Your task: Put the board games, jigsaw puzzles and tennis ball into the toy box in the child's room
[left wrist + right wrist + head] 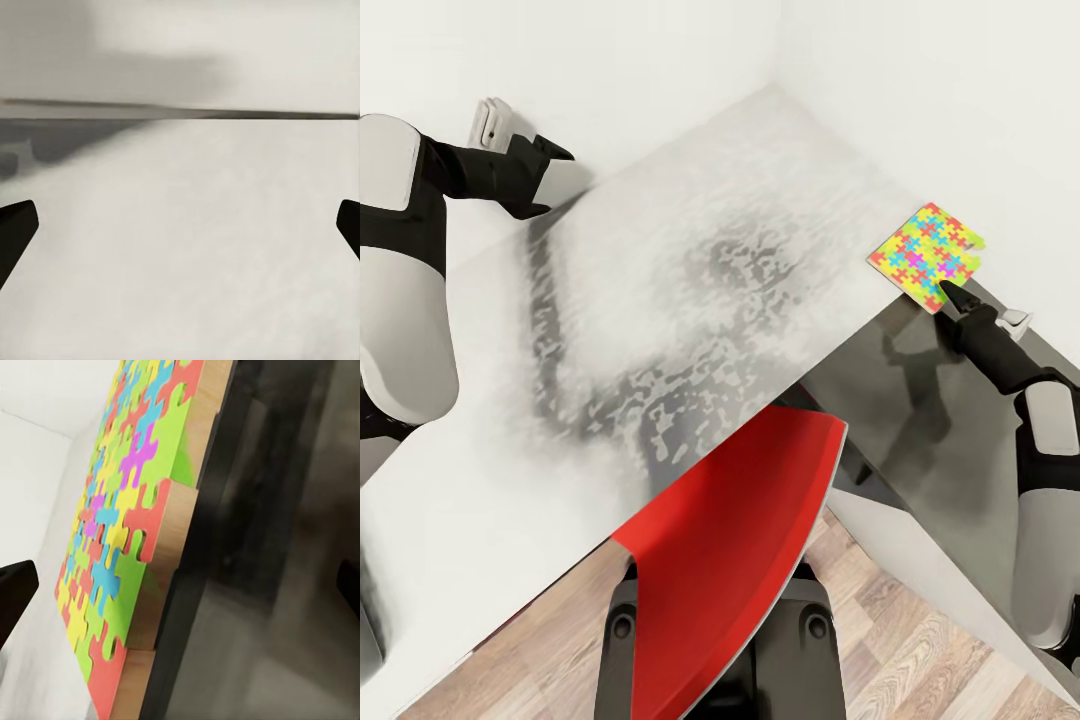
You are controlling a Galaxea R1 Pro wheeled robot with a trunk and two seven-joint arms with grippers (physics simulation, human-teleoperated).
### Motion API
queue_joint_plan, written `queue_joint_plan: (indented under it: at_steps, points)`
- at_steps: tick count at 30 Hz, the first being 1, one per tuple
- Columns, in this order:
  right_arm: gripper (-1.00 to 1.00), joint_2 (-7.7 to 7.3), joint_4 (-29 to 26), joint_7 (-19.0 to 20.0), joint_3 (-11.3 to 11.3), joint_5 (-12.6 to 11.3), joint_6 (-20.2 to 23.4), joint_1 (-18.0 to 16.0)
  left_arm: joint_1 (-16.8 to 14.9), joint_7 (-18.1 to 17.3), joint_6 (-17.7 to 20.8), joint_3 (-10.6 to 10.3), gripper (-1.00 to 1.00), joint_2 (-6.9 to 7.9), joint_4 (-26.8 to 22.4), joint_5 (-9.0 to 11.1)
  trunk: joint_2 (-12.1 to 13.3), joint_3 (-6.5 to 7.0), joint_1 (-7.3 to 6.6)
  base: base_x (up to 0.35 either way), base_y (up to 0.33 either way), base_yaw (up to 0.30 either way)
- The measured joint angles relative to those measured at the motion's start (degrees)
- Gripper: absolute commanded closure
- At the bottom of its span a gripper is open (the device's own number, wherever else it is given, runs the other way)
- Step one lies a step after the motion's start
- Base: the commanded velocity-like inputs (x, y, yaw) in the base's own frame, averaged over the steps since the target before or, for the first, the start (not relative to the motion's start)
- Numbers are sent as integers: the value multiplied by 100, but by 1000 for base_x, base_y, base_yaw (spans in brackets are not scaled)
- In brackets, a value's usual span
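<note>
One jigsaw puzzle [926, 256], a thin square of bright interlocking pieces, lies at the right edge of the pale grey table [690, 300]. My right gripper [963, 303] hovers at the puzzle's near corner, open, with the puzzle's edge between its fingers. In the right wrist view the puzzle [127, 532] shows its wooden side along the table's dark frame, in front of the right gripper [180, 592]. My left gripper [557, 180] is open over the table's far left, and the left wrist view has the left gripper [180, 225] above bare tabletop. The toy box, board games and tennis ball are out of view.
A lower dark-topped cabinet [920, 420] stands against the table's right side, under my right arm. White walls meet in a corner behind the table. A red object [740, 560] overlaps the table's near edge, with wooden floor [920, 650] below.
</note>
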Motion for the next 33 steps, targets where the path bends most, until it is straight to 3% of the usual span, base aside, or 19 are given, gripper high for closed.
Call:
queue_joint_plan:
  at_steps: [33]
  points:
    - [-100, 42, -3, 6, -7, -49, 9, 7, 0, -1, 0, -4, -100, -1, -21, -1, -1, 0, 0, 0, 0, 50]
